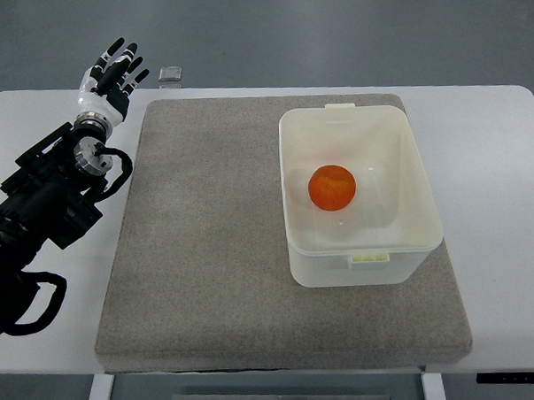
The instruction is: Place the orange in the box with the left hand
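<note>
An orange (pixel 332 187) lies inside the white plastic box (pixel 397 141), near the middle of its floor. The box stands on the right half of a grey mat (pixel 216 246). My left hand (pixel 113 76) is at the table's far left corner, well away from the box. Its fingers are spread and hold nothing. The left arm runs down to the picture's lower left edge. The right arm does not show.
The mat covers most of a white table (pixel 498 208). A small grey square object (pixel 170 76) lies at the table's far edge, just right of my left hand.
</note>
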You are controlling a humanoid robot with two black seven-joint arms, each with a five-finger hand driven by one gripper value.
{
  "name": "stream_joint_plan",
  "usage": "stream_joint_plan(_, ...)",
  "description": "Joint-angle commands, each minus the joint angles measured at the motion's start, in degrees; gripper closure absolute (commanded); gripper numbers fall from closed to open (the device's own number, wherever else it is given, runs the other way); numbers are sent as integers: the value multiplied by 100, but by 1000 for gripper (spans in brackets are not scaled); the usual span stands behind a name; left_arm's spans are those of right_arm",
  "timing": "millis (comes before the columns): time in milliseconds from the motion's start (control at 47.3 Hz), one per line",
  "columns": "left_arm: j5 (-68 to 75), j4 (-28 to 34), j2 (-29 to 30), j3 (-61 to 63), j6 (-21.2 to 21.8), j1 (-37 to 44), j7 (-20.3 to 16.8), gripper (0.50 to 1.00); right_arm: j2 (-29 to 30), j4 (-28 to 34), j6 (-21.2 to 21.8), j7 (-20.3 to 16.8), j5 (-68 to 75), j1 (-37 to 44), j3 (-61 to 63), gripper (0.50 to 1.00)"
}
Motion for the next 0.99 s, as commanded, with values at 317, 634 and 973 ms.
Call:
stream_joint_plan(317, -226, 58, 29, -847, -1302, 216, 319, 754, 0, 0, 0, 0, 0, 0, 8, 574)
stream_joint_plan(634, -226, 85, 37, -1059, -1629, 331, 152, 733, 0, 0, 0, 0, 0, 0, 9, 574)
stream_joint_plan(973, -164, 76, 363, -1041, -1603, -12, 126, 712, 0, 0, 0, 0, 0, 0, 0, 574)
